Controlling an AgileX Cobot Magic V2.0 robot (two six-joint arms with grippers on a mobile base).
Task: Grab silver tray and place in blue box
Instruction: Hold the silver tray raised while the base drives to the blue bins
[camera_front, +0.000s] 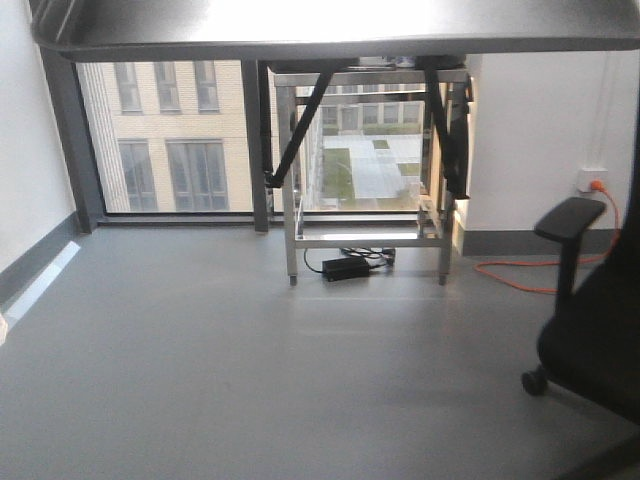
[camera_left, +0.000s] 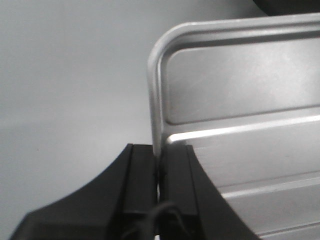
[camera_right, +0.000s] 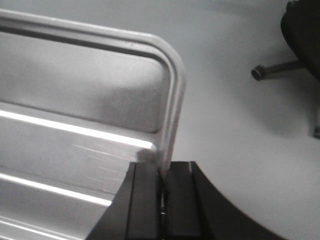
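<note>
Silver tray (camera_left: 240, 125) is clamped at its rims by left jaws and right jaws over grey floor (camera_right: 240, 140); office chair (camera_right: 300, 35) upper right.

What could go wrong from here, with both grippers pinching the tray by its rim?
1. The left gripper and right gripper each clamp only the thin rim of the silver tray, so it could slip or twist if the arms move unevenly.
2. Beneath it is bare floor; a slip means a drop.
3. The blue box shows in no view, and an office chair stands nearby on the right.
</note>
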